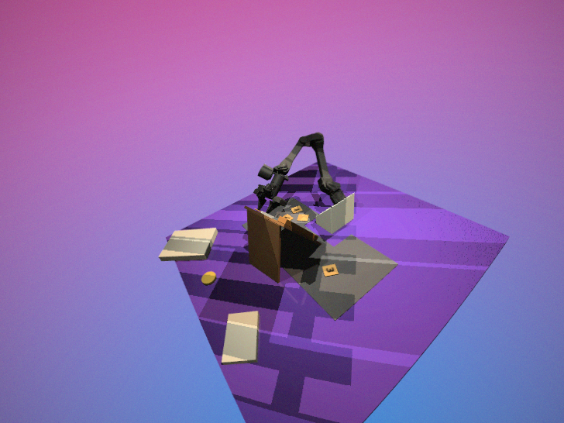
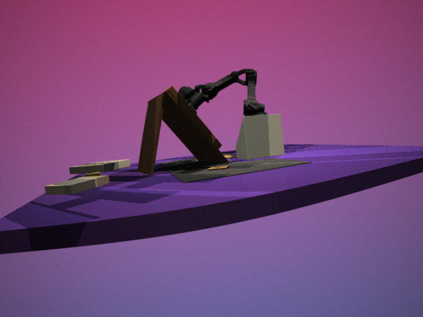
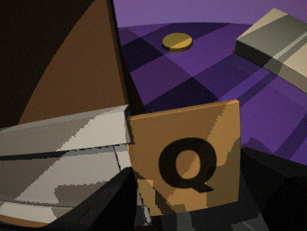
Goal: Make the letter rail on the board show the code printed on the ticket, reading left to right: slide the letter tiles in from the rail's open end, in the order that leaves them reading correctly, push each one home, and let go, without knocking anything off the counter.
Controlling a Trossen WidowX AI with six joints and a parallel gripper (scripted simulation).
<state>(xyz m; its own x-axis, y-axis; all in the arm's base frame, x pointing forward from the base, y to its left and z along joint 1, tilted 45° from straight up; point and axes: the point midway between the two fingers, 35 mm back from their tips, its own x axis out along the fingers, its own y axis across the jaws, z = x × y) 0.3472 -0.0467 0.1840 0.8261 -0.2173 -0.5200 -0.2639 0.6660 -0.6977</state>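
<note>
My gripper (image 1: 265, 205) (image 3: 187, 166) is shut on an orange tile marked Q (image 3: 186, 150). It holds the tile upright at the upper end of the slanted brown board (image 1: 264, 245) (image 2: 184, 126) (image 3: 74, 81). In the wrist view the tile's left edge sits right beside the end of the grey letter rail (image 3: 62, 154); I cannot tell whether it is inside it. Three more orange tiles (image 1: 296, 209) (image 1: 302, 217) (image 1: 287, 217) lie behind the board. A tile marked 3 (image 1: 330, 269) (image 2: 218, 167) lies on the grey mat (image 1: 364, 277) (image 2: 266, 164). The pale ticket stand (image 1: 337, 214) (image 2: 259, 136) is near the arm's base; its print is unreadable.
Two beige blocks (image 1: 189, 243) (image 1: 240, 336) (image 2: 99, 166) (image 2: 76, 184) lie on the purple counter (image 1: 410, 282) left of and in front of the board; one also shows in the wrist view (image 3: 276, 47). A small yellow disc (image 1: 208, 277) (image 3: 177, 42) lies between them.
</note>
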